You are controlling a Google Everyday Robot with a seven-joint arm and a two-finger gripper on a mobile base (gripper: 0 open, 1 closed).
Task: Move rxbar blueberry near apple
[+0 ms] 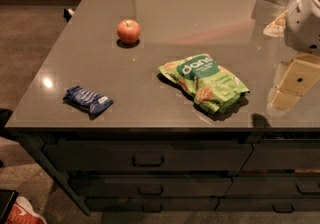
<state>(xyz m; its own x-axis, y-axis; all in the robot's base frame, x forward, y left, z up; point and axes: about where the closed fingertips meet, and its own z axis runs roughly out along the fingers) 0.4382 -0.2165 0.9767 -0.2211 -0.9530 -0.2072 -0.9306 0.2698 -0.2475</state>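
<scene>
The rxbar blueberry (88,100), a small flat dark blue wrapped bar with a pale label patch, lies near the front left edge of the dark grey counter (150,3). The apple (128,31), round and red-orange, stands further back on the counter, well behind and slightly right of the bar. My gripper (292,85), pale beige under the white arm housing (304,15), hangs at the right edge of the view above the counter, far to the right of both the bar and the apple. It holds nothing that I can see.
A larger green snack bag (205,82) lies in the middle of the counter between the gripper and the bar. Drawers (147,157) run under the front edge. The floor drops off at the left; a red shoe (22,213) shows at the bottom left.
</scene>
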